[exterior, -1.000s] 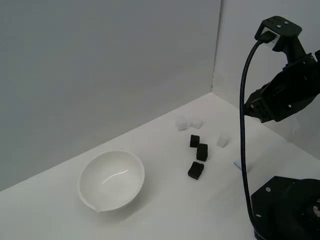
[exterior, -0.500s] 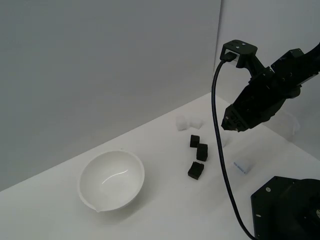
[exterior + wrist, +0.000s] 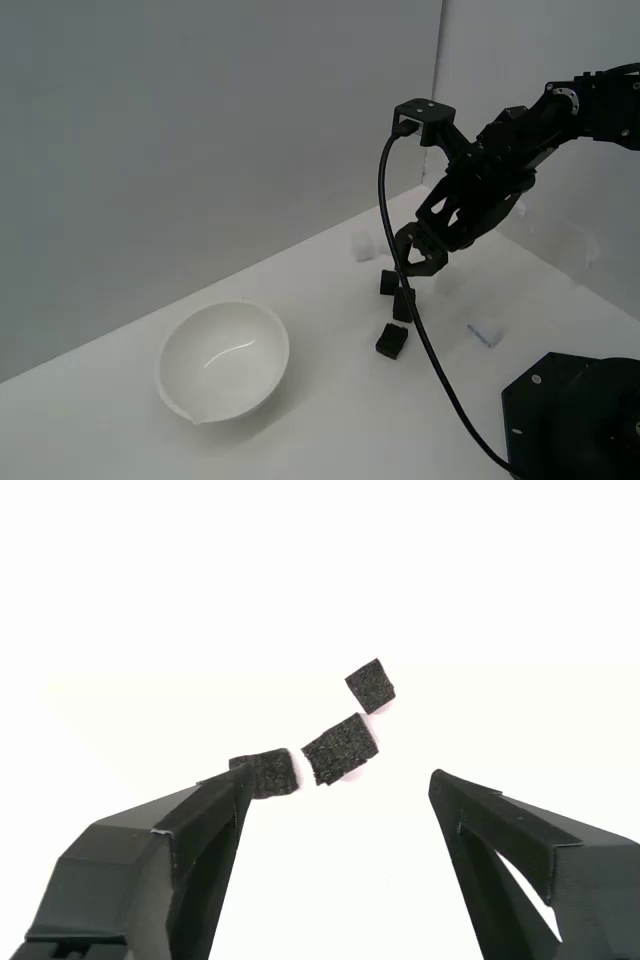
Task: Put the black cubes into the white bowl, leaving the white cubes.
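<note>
Three black cubes lie close together on the white surface in the exterior view: one (image 3: 389,283), a second (image 3: 403,305) touching it, and a third (image 3: 391,341) a little apart. My gripper (image 3: 415,258) hangs open just above and behind them, holding nothing. The wrist view shows the same black cubes (image 3: 370,686), (image 3: 340,748), (image 3: 268,774) ahead of my open gripper (image 3: 340,785), with nothing between the fingers (image 3: 200,825). The white bowl (image 3: 172,352) stands empty toward the exterior view's left. White cubes (image 3: 362,245), (image 3: 483,331) lie near the black ones; the arm hides part of that area.
Grey walls meet in a corner behind the cubes. The arm's black base (image 3: 575,415) sits at the exterior view's lower right, and a black cable (image 3: 420,330) loops down from the wrist in front of the cubes.
The arm has swung from the exterior view's right toward the left and downward, bringing the gripper from well clear of the cubes to just above them. Cubes and bowl have not moved.
</note>
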